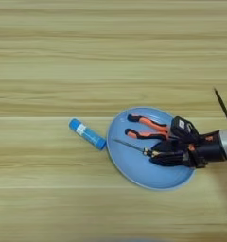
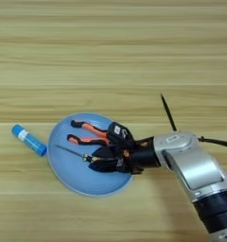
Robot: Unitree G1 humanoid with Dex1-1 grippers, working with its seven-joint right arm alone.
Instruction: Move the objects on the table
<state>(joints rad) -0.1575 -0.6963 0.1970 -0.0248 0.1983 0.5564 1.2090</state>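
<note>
On the striped light wooden table (image 1: 49, 56), the black two-fingered right gripper (image 2: 102, 159) hangs over the round blue plate (image 1: 134, 172), its fingers opening around the thin yellow-and-black-handled screwdriver (image 1: 134, 147). Orange-and-black needle-nose pliers (image 1: 146, 127) lie on the plate. The blue glue stick with white label (image 1: 87, 133) lies just left of the plate's rim.

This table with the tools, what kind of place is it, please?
Probably a workshop or lab test bench: a bare wooden table holds pliers and a screwdriver on a blue plate, a glue stick beside it, and a robot gripper.
</note>
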